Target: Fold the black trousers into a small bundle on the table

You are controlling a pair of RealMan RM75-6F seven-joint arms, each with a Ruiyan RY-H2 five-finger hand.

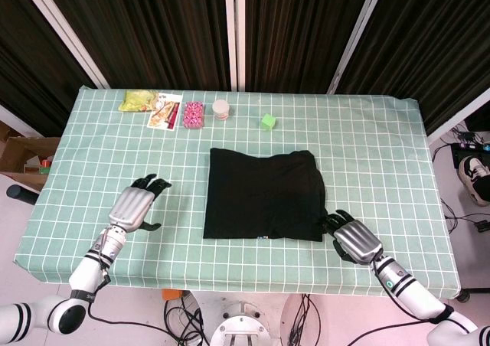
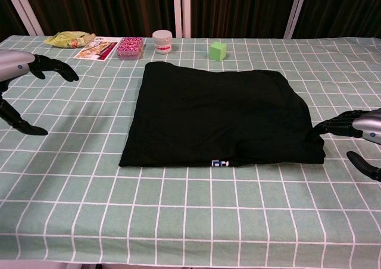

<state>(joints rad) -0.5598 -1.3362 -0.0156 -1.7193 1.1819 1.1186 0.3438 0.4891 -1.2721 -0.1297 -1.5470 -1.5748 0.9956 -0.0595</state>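
Note:
The black trousers (image 1: 264,195) (image 2: 220,114) lie folded into a flat rectangle at the middle of the green checked table (image 1: 92,147). My right hand (image 1: 354,240) (image 2: 357,132) hovers open just off the bundle's near right corner, fingertips close to the cloth, holding nothing. My left hand (image 1: 135,205) (image 2: 24,72) is open over bare tablecloth well to the left of the trousers, fingers spread.
Along the far edge stand a yellow snack bag (image 1: 139,99), a printed card (image 1: 164,112), a pink patterned box (image 1: 194,115), a white jar (image 1: 221,109) and a green cube (image 1: 267,121). Dark curtains hang behind the table.

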